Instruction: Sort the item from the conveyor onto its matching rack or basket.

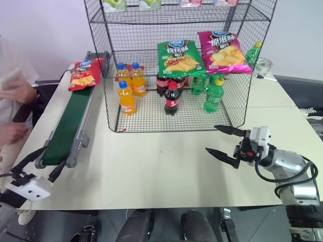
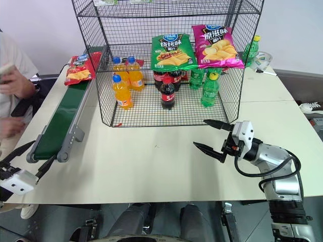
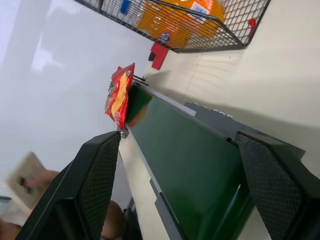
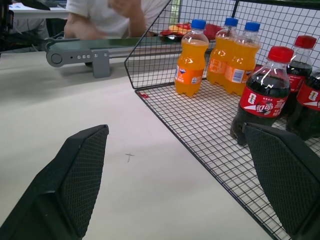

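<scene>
Left tool [image 1: 43, 165] (spread) at conveyor's [image 1: 70, 123] near end — red bag [image 1: 85, 73] far up.

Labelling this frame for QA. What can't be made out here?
- Rack upper tiers: cut off by the head views' top edge; packets there unidentifiable.
- Red crisp bag: edge-on in the left wrist view, print unreadable.
- Rear cola bottles: hidden behind the front one.
- Person: blurred, cropped by the edge.

Table with conveyor, rack and bottles

The conveyor [image 1: 68, 126] runs along the table's [image 1: 166, 166] left side, the crisp bag [image 1: 85, 73] on its far end. The rack [image 1: 176, 65] stands to its right, with bottles [image 1: 126, 97] on its bottom tier and two crisp bags [image 1: 180, 58] above them.
</scene>
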Controlling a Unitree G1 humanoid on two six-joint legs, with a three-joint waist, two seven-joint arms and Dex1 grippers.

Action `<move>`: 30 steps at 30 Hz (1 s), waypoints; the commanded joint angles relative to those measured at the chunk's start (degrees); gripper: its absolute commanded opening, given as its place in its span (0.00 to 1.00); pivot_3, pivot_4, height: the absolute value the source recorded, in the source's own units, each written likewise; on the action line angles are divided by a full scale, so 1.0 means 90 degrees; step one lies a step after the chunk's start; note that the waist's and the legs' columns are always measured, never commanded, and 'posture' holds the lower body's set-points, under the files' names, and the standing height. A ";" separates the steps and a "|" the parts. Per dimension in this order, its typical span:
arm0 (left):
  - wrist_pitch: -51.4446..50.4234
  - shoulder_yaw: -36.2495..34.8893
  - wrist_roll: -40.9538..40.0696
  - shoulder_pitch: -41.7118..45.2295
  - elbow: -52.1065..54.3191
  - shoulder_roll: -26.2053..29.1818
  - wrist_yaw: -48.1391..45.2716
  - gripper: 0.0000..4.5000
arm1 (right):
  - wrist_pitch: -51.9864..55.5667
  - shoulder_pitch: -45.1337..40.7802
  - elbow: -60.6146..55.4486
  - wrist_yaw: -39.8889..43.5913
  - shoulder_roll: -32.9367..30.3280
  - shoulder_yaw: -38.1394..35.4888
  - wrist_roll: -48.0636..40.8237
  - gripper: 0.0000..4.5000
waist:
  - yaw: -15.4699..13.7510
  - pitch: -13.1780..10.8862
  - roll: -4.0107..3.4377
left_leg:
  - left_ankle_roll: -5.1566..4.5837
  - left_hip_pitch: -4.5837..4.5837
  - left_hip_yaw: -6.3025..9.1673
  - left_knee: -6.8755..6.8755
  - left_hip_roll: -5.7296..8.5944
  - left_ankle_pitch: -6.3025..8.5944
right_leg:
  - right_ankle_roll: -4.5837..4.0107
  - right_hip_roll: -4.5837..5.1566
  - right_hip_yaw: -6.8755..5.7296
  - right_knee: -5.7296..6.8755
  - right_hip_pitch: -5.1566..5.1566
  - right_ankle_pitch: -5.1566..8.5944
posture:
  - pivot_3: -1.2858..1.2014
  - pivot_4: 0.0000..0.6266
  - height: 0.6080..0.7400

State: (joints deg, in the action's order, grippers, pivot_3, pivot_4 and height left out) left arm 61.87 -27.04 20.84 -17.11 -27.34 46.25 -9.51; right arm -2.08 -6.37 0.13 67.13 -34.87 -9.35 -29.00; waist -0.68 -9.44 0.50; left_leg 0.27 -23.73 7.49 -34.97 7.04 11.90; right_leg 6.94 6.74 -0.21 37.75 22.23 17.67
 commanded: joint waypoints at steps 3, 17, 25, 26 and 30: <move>-0.0081 -0.0465 0.1257 -0.0235 0.0378 0.0215 0.1145 0.85 | 0.0469 0.0288 -0.0844 0.0462 -0.0108 0.0192 -0.0548 1.00 | 0.0000 0.0000 0.0000 | 0.0000 -0.0001 0.0000 0.0005 0.0000 0.0000 | 0.0002 0.0000 0.0000 0.0000 0.0001 0.0001 | 0.52 0.24 1.00; -0.1259 -0.0284 0.3235 -0.1211 0.0905 0.0500 0.3698 0.85 | 0.0653 0.0145 -0.0945 0.0617 -0.0104 0.0598 -0.0286 1.00 | -0.0005 -0.0006 0.0010 | 0.0002 -0.0003 -0.0001 0.0005 0.0000 0.0002 | 0.0007 0.0000 -0.0004 0.0000 0.0004 0.0000 | 0.52 0.24 1.00; -0.1680 -0.0100 0.2897 -0.1415 0.0842 0.0514 0.3860 0.85 | 0.0722 0.0106 -0.1004 0.0671 -0.0115 0.0716 -0.0272 1.00 | -0.0008 -0.0006 0.0012 | 0.0002 -0.0003 -0.0001 0.0005 -0.0001 0.0002 | 0.0008 0.0000 -0.0005 0.0001 0.0004 -0.0001 | 0.52 0.24 1.00; -0.1709 -0.0060 0.2915 -0.1437 0.0885 0.0523 0.3892 0.85 | 0.0705 0.0105 -0.1016 0.0697 -0.0129 0.0740 -0.0249 1.00 | -0.0007 -0.0006 0.0012 | 0.0002 -0.0003 -0.0001 0.0004 -0.0001 0.0002 | 0.0008 0.0001 -0.0005 0.0001 0.0003 -0.0001 | 0.52 0.24 1.00; -0.1865 0.0065 0.2868 -0.1402 0.0960 0.0516 0.3904 0.85 | 0.0725 0.0081 -0.1009 0.0656 -0.0099 0.0766 -0.0227 1.00 | -0.0007 -0.0006 0.0012 | 0.0002 -0.0003 -0.0001 0.0004 0.0000 0.0002 | 0.0008 0.0001 -0.0005 0.0001 0.0003 -0.0001 | 0.52 0.24 1.00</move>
State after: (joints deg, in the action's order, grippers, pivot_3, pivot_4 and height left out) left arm 45.82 -26.37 48.11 -29.52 -19.76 50.09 24.74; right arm 4.70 -5.05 -7.48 73.06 -35.80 -2.36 -30.58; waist -0.74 -9.50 0.60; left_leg 0.29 -23.76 7.48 -34.93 7.04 11.92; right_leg 7.01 6.74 -0.25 37.76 22.26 17.67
